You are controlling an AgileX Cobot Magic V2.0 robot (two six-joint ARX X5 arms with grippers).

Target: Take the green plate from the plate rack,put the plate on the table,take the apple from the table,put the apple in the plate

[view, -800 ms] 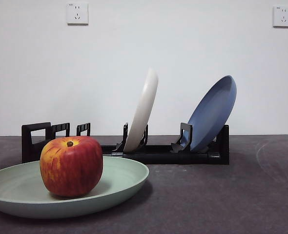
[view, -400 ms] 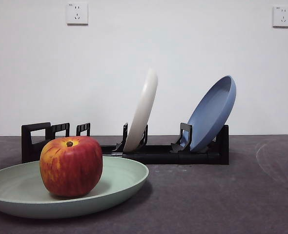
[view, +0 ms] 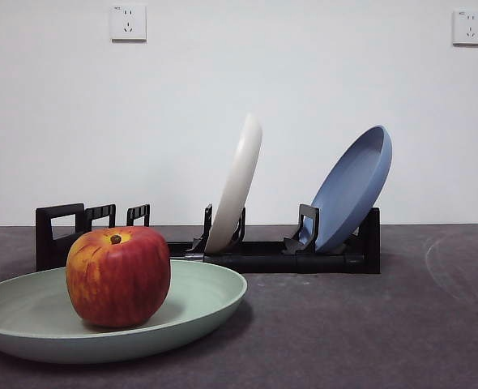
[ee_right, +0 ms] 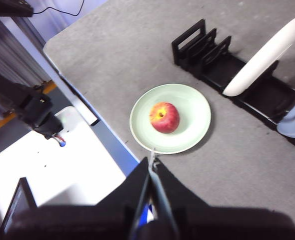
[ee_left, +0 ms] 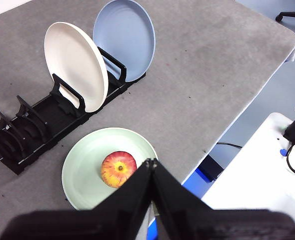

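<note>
The green plate [view: 192, 301] lies flat on the dark grey table [view: 369, 332] at the front left. The red apple [view: 118, 275] sits in the plate. Both also show in the left wrist view, plate [ee_left: 82, 165] and apple [ee_left: 118, 168], and in the right wrist view, plate [ee_right: 192, 112] and apple [ee_right: 164, 117]. The black plate rack [view: 263, 255] stands behind them. My left gripper [ee_left: 151, 162] is shut and empty, high above the table's near edge. My right gripper [ee_right: 150, 162] is shut and empty, high above the table edge. Neither shows in the front view.
A cream-white plate [view: 237, 185] and a blue plate [view: 352, 188] lean upright in the rack. The rack's left slots [view: 93, 219] hold nothing. The table edge runs close to the plate [ee_left: 197, 160], with white equipment and the floor beyond.
</note>
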